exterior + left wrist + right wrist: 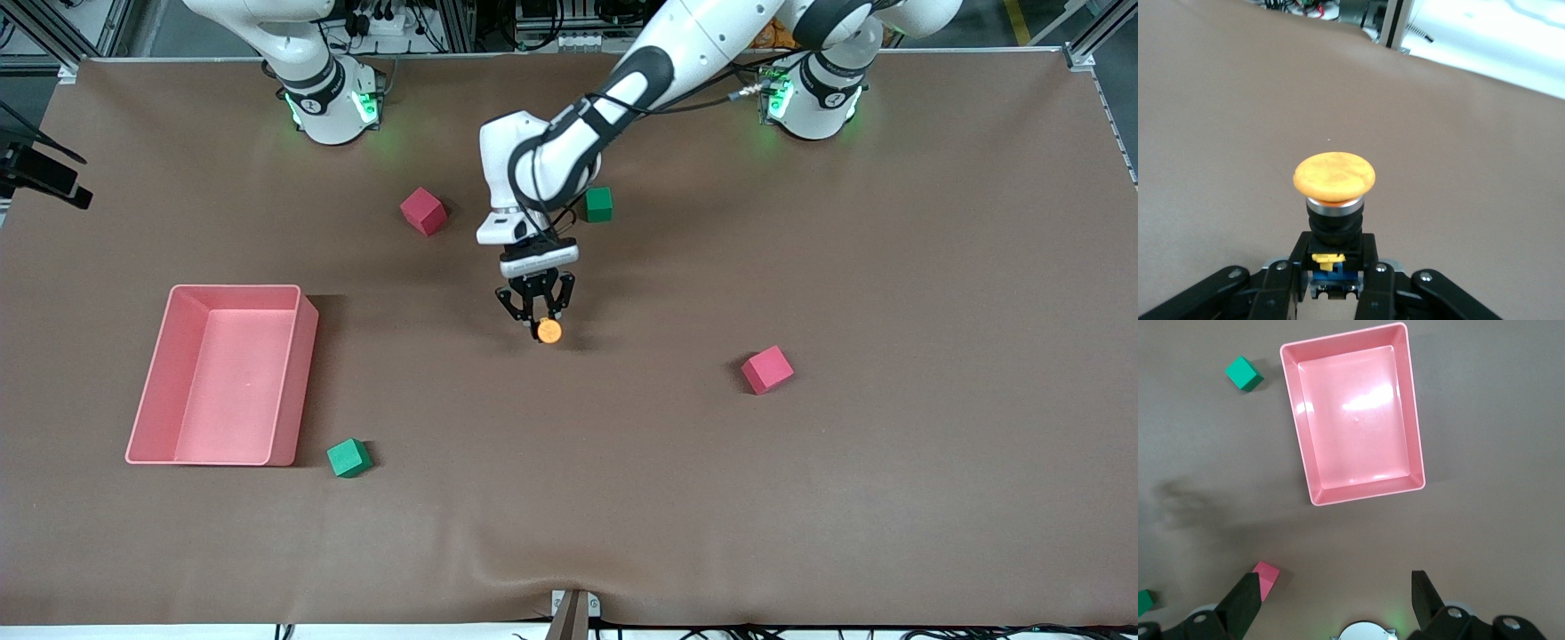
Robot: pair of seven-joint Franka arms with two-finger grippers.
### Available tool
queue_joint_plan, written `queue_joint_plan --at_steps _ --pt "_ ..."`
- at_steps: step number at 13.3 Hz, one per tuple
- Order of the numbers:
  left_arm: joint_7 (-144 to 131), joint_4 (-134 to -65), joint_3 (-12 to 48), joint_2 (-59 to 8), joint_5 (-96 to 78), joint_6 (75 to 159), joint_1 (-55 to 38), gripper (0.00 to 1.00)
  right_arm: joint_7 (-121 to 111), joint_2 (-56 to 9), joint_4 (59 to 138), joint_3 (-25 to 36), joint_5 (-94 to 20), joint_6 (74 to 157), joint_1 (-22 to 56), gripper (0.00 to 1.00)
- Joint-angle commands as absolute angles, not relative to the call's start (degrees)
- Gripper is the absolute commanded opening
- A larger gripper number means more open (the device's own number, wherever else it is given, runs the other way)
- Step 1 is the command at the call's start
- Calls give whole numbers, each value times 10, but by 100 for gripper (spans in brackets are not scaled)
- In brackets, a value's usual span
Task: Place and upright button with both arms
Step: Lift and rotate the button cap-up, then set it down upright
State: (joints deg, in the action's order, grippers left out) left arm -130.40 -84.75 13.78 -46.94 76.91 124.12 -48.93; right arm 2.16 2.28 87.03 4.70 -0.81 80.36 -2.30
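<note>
Fingers of my left gripper grasp the black body of the push-button: in the left wrist view one finger presses each side of the body, and the round orange cap juts out past the fingertips, with a yellow tab and blue bits showing between them. In the front view the orange cap sits just at the fingertips, over the bare middle of the brown desk; I cannot tell whether the button touches the desk.

Fingers of my right gripper are spread wide apart and hold nothing. That arm waits high up; its wrist view looks straight down past the fingertips onto the pink tray, which lies empty on the desk.

A green cube lies close beside the left arm's wrist, and a red cube lies toward the right arm's end from the left fingers. A second red cube lies toward the left arm's end from those fingers. A second green cube sits just beside the tray's corner, nearer the front camera.
</note>
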Motion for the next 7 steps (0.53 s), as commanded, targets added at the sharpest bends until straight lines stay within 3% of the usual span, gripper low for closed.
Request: queue_joint_plan --at_steps 1,4,7 --pt "-1397 -855 128 -482 888 1232 -500 0 -30 23 875 49 -2 816 -25 100" --pt "-1408 -854 113 -535 1052 1188 -497 0 -43 25 869 47 8 825 15 100" --pt "-1440 -848 98 -560 1094 1187 -497 0 -39 28 871 50 7 809 16 100"
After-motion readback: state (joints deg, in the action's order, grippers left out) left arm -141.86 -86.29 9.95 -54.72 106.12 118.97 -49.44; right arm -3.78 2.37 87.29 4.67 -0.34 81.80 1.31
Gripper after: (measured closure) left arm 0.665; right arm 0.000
